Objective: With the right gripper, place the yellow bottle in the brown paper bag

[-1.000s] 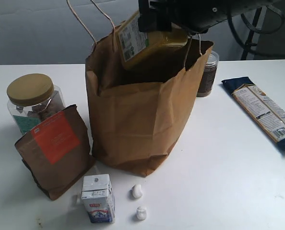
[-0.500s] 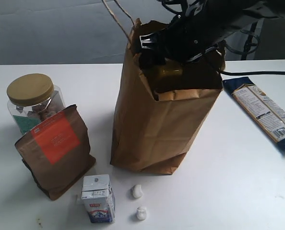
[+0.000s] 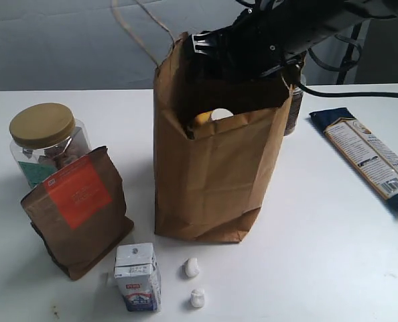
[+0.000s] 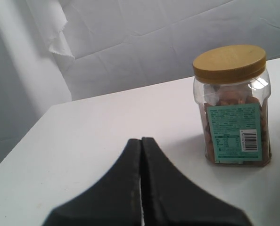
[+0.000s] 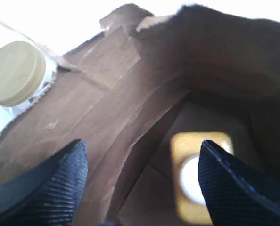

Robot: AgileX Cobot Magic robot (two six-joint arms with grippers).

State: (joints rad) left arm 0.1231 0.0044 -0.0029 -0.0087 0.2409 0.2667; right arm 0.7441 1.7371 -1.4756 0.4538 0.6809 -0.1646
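The brown paper bag (image 3: 212, 181) stands upright in the middle of the table, its twine handles sticking up at the back. The yellow bottle (image 3: 206, 121) sits inside it, with only its white cap and yellow shoulder showing over the sagging front rim. In the right wrist view the yellow bottle (image 5: 196, 207) stands upright deep in the brown paper bag (image 5: 107, 108), free of the fingers. My right gripper (image 3: 216, 57) hangs in the bag's mouth. Seen from its wrist, the right gripper (image 5: 141, 143) is open and holds nothing. My left gripper (image 4: 141, 140) is shut and empty above the table.
A gold-lidded jar (image 3: 45, 144) (image 4: 232, 108) and a brown pouch with an orange label (image 3: 78, 208) stand at the left. A small carton (image 3: 137, 276) and two white lumps (image 3: 191, 267) lie in front. A dark jar (image 3: 294, 107) is behind the bag, a blue packet (image 3: 370, 157) at the right.
The right gripper has let go of the yellow bottle, which now rests lower inside the bag. The gripper has come down a little and the bag's front rim has sagged.
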